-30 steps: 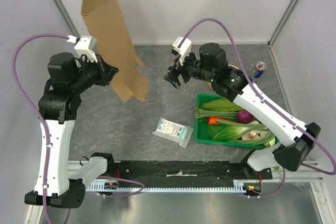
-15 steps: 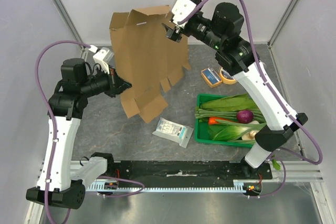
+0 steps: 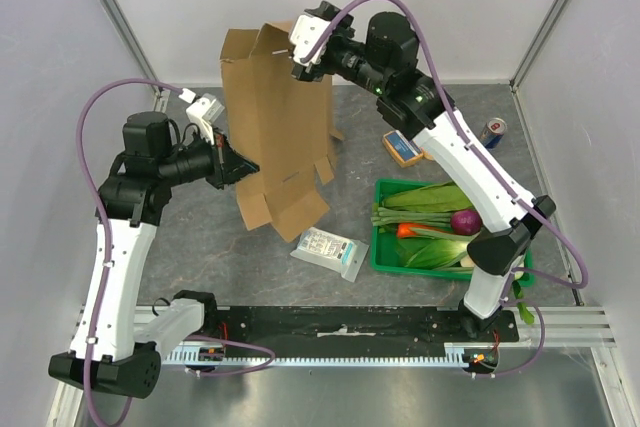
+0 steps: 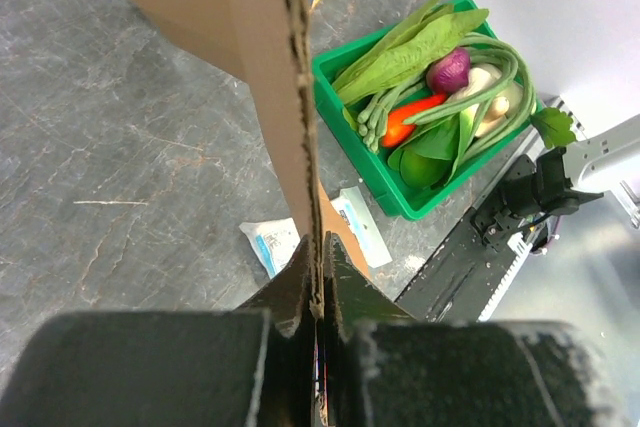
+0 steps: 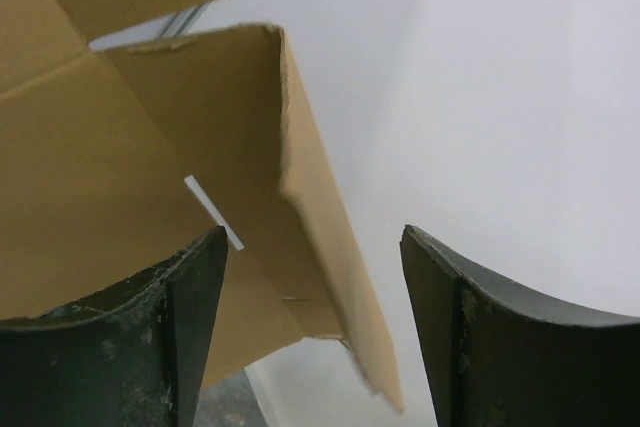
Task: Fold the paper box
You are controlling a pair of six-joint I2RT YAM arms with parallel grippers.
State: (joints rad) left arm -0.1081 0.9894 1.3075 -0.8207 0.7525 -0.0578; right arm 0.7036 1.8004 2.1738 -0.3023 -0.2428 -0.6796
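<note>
Top cam looks down from high up, far off. L + R wrist cams sit v. close. All three see the paper box point(image 3: 278, 127).

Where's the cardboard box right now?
In the top view the paper box is held upright left of centre, one edge pinched in the left gripper, the open right gripper at its top, the green crate to its right.

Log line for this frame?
paper box: upright, unfolded | left gripper: jaws shut on box edge | right gripper: jaws open at top flap
</note>
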